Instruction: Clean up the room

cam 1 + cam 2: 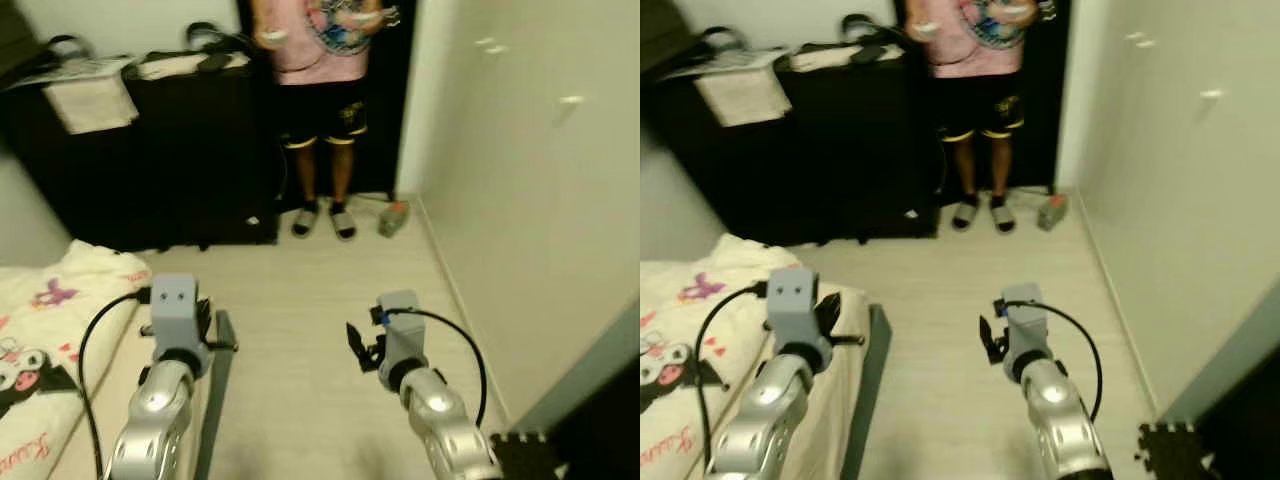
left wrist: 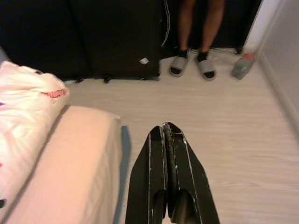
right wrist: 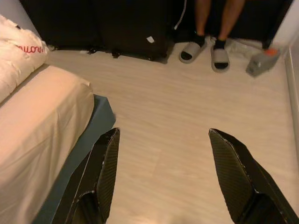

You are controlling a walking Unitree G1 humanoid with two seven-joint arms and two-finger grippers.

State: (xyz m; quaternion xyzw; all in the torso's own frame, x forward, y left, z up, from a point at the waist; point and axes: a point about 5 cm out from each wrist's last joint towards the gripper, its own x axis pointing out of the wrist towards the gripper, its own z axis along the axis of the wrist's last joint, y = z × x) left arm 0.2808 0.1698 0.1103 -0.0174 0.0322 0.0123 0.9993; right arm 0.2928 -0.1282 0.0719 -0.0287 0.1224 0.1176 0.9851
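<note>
Probably at the approach stage, judging by two empty grippers. Left end effector (image 2: 166, 128) pressed fully closed around nothing; right end effector (image 3: 164, 133) spread wide, also holding nothing, above pale wood floor (image 1: 300, 320).

Likeliest target: a grey bottle with an orange cap (image 1: 393, 218), lying on the floor in the upper middle of the left eye frame, just beside the white wall (image 1: 520, 200) and near the grey slippers (image 2: 205, 69) of a person (image 1: 320, 60) standing there.

To do this well: walk straight ahead, keep clear of the bed (image 3: 42, 121) at lower left, stop short of the feet, bend low, and lead with the already open right side.

Seen from the head: the printed quilt (image 1: 40, 310) and the cluttered top of the dark cabinet (image 1: 150, 150). Seen from the wrists: finger spacing, plainly, and the bottle's shape more sharply.
</note>
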